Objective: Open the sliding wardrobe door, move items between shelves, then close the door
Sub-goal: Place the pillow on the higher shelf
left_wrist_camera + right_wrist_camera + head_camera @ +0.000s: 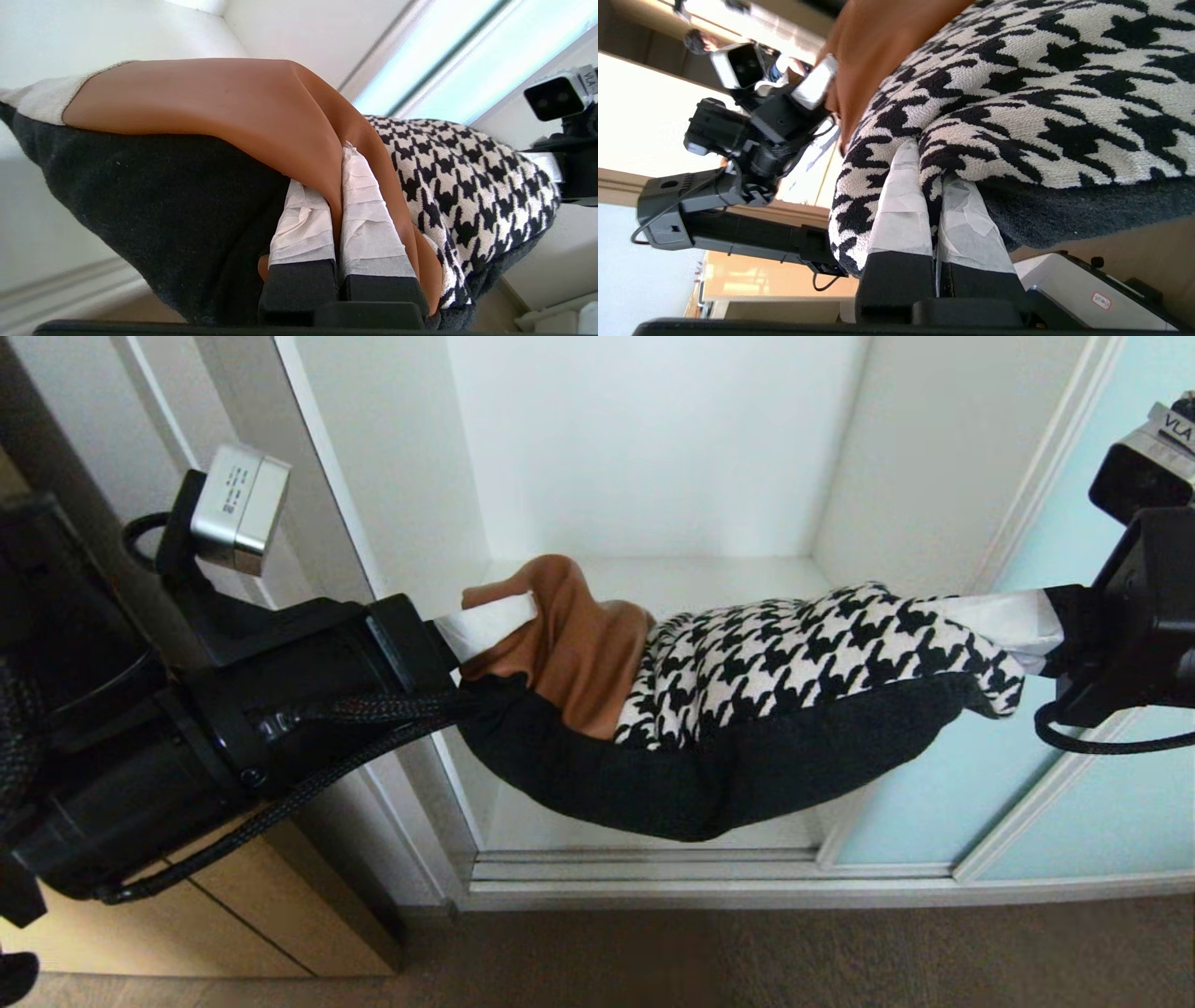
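Between both tools, sagging houndstooth-and-leather cushion (747, 709)

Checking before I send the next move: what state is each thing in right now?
cushion: held in the air, sagging between both grippers, off the shelf.
left gripper: shut on the tan corner.
right gripper: shut on the houndstooth corner.
sliding wardrobe door: slid open to the right.
shelf: bare.

White shelf (653, 581) lies under the hanging cushion (747, 709).
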Tool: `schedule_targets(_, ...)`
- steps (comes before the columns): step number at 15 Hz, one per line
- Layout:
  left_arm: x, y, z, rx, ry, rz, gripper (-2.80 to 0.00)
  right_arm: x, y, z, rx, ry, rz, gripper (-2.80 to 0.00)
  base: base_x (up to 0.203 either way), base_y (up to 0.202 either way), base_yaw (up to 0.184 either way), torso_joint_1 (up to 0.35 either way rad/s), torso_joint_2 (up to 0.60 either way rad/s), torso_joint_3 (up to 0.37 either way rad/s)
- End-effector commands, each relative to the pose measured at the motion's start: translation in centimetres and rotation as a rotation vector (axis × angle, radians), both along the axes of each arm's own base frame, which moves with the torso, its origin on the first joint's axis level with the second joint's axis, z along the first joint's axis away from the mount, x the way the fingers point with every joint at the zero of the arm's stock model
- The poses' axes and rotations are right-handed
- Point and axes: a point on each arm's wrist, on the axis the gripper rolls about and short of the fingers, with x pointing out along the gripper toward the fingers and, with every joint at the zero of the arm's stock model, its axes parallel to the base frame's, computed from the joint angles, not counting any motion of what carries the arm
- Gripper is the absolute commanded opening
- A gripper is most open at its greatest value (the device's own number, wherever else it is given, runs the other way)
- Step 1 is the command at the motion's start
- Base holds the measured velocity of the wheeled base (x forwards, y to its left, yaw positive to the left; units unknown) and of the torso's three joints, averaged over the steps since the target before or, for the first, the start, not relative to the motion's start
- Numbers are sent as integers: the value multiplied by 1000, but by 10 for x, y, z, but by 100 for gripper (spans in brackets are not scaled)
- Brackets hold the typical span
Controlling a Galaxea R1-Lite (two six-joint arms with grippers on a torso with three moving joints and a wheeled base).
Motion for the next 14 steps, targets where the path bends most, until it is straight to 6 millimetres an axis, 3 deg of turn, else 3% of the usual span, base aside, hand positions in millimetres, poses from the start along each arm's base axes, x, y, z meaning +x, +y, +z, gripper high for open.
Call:
schedule_targets(1, 2, -2, -1, -1, 2, -5, -280, 0, 0, 3, 7, -7, 5, -280, 196, 0, 0, 2, 2, 4)
schedule_targets(5, 16, -12, -11, 22, 37, -7, -280, 7, 2, 0, 2, 9, -2, -280, 184, 0, 1, 0, 4, 2)
schedule_targets(7, 21, -15, -12, 20, 44, -6, -280, 11, 3, 1, 1, 10, -6, -280, 50, 0, 1, 9, 2, 0)
schedule_targets(11, 51, -21, -7, 12, 39, 43, -280, 36, 7, 2, -7, 19, -48, -280, 0, 0, 0, 0, 0, 0)
schedule_targets(14, 80, -17, -11, 18, 46, 100, -280, 66, 7, -1, -21, 35, -111, -280, 0, 0, 0, 0, 0, 0)
